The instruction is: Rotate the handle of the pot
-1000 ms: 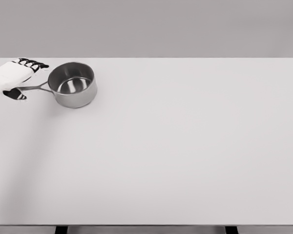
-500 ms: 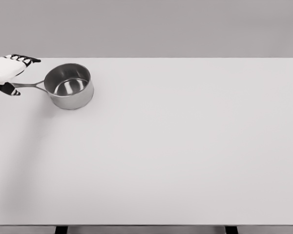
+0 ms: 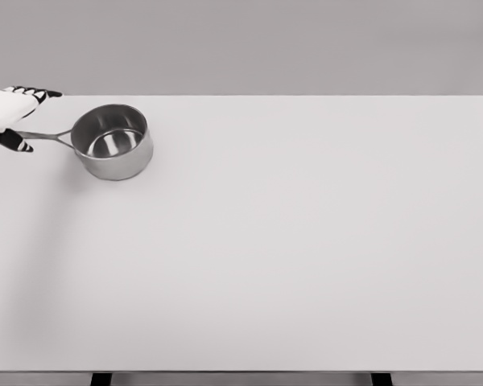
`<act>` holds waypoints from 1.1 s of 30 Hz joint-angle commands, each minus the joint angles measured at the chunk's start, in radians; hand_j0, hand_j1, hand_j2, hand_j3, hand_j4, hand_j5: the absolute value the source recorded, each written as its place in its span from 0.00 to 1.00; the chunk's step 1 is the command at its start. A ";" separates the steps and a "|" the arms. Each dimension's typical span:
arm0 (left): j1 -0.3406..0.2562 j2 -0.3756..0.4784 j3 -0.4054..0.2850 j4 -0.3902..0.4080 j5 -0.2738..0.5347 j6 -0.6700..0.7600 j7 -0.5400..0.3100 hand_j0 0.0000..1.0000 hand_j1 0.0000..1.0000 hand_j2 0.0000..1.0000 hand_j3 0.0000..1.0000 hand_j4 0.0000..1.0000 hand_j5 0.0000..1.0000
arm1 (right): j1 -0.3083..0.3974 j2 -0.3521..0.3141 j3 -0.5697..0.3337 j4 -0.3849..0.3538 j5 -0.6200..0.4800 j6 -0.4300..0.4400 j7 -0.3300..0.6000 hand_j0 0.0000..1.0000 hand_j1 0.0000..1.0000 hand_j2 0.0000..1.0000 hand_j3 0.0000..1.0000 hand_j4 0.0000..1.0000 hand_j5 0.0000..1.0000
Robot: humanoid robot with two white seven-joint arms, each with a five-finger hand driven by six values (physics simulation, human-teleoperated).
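Handle in my grip, far left corner of the table

My left hand [image 3: 10, 117] is loosely around the handle [image 3: 47, 136] tip; the steel pot [image 3: 113, 141] sits rigid, slick and probably weighty, so I judge the handle's end gives best leverage on the table [image 3: 306, 241].

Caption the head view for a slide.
Left hand grips the handle of a steel pot at the white table's far-left corner.
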 commanded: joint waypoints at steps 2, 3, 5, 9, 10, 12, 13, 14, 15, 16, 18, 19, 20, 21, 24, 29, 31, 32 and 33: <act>-0.005 -0.004 0.000 0.032 0.004 0.001 0.004 1.00 1.00 1.00 1.00 1.00 1.00 | 0.000 0.000 0.000 0.000 0.000 0.000 0.000 1.00 1.00 1.00 1.00 1.00 1.00; -0.006 -0.004 0.002 0.038 0.004 0.001 0.004 1.00 1.00 1.00 1.00 1.00 1.00 | 0.000 0.000 0.000 0.000 0.000 0.000 0.000 1.00 1.00 1.00 1.00 1.00 1.00; -0.014 -0.006 0.002 0.048 0.004 0.001 0.004 1.00 1.00 1.00 1.00 1.00 1.00 | 0.000 0.000 0.000 0.000 0.000 0.000 0.000 1.00 1.00 1.00 1.00 1.00 1.00; -0.031 -0.010 0.000 0.071 0.004 0.001 0.004 1.00 1.00 1.00 1.00 1.00 1.00 | 0.000 0.000 0.000 0.000 0.000 0.000 0.000 1.00 1.00 1.00 1.00 1.00 1.00; -0.037 -0.012 0.000 0.077 0.002 0.001 0.004 1.00 1.00 1.00 1.00 1.00 1.00 | 0.000 0.000 0.000 0.000 0.000 0.000 0.000 1.00 1.00 1.00 1.00 1.00 1.00; -0.049 -0.013 -0.001 0.097 0.004 0.001 0.004 1.00 1.00 1.00 1.00 1.00 1.00 | 0.000 0.000 0.000 0.000 0.000 0.000 0.000 1.00 1.00 1.00 1.00 1.00 1.00; -0.051 -0.013 -0.001 0.100 0.004 0.001 0.004 1.00 1.00 1.00 1.00 1.00 1.00 | 0.000 0.000 0.000 0.000 0.000 0.000 0.000 1.00 1.00 1.00 1.00 1.00 1.00; -0.052 -0.013 -0.001 0.100 0.002 0.001 0.004 1.00 1.00 1.00 1.00 1.00 1.00 | 0.000 0.000 0.000 0.000 0.000 -0.001 0.000 1.00 1.00 1.00 1.00 1.00 1.00; -0.060 -0.013 -0.001 0.108 0.004 0.001 0.004 1.00 1.00 1.00 1.00 1.00 1.00 | 0.000 0.000 0.000 0.000 0.000 0.000 0.000 1.00 1.00 1.00 1.00 1.00 1.00; -0.066 -0.015 -0.003 0.115 0.002 0.001 0.004 1.00 1.00 1.00 1.00 1.00 1.00 | 0.000 0.000 0.000 0.000 0.000 0.000 0.000 1.00 1.00 1.00 1.00 1.00 1.00; -0.077 -0.030 -0.003 0.123 0.002 0.001 0.004 1.00 1.00 1.00 1.00 1.00 1.00 | 0.000 0.000 0.000 0.000 0.000 0.000 0.000 1.00 1.00 1.00 1.00 1.00 1.00; -0.080 -0.030 -0.003 0.131 0.002 0.001 0.004 1.00 1.00 1.00 1.00 1.00 1.00 | 0.000 0.000 0.000 0.000 0.000 0.000 0.000 1.00 1.00 1.00 1.00 1.00 1.00; -0.086 -0.032 -0.006 0.137 0.002 0.001 0.004 1.00 1.00 1.00 1.00 1.00 1.00 | 0.000 0.000 0.000 0.000 0.000 0.000 0.000 1.00 1.00 1.00 1.00 1.00 1.00; -0.087 -0.032 -0.006 0.140 0.002 0.001 0.004 1.00 1.00 1.00 1.00 1.00 1.00 | 0.000 0.000 0.000 0.000 0.000 0.000 0.000 1.00 1.00 1.00 1.00 1.00 1.00; -0.089 -0.032 -0.006 0.141 0.002 0.001 0.005 1.00 1.00 1.00 1.00 1.00 1.00 | 0.000 0.000 0.000 0.000 0.000 0.000 0.000 1.00 1.00 1.00 1.00 1.00 1.00; -0.084 -0.027 -0.003 0.124 0.013 -0.002 0.005 1.00 1.00 1.00 1.00 1.00 1.00 | 0.000 0.000 0.000 0.000 0.000 -0.001 0.000 1.00 1.00 1.00 1.00 1.00 1.00; -0.077 -0.022 0.000 0.054 0.019 -0.009 0.005 1.00 1.00 1.00 1.00 1.00 1.00 | 0.000 0.000 0.000 0.000 0.000 -0.001 0.000 1.00 1.00 1.00 1.00 1.00 1.00; -0.072 -0.024 0.000 0.025 0.019 -0.009 0.005 1.00 1.00 1.00 1.00 1.00 1.00 | 0.000 0.000 0.000 0.000 0.000 0.000 0.000 1.00 1.00 1.00 1.00 1.00 1.00; -0.045 -0.018 0.000 -0.027 0.048 -0.005 0.005 1.00 1.00 1.00 1.00 1.00 1.00 | 0.000 0.000 0.000 0.000 0.000 0.000 0.000 1.00 1.00 1.00 1.00 1.00 1.00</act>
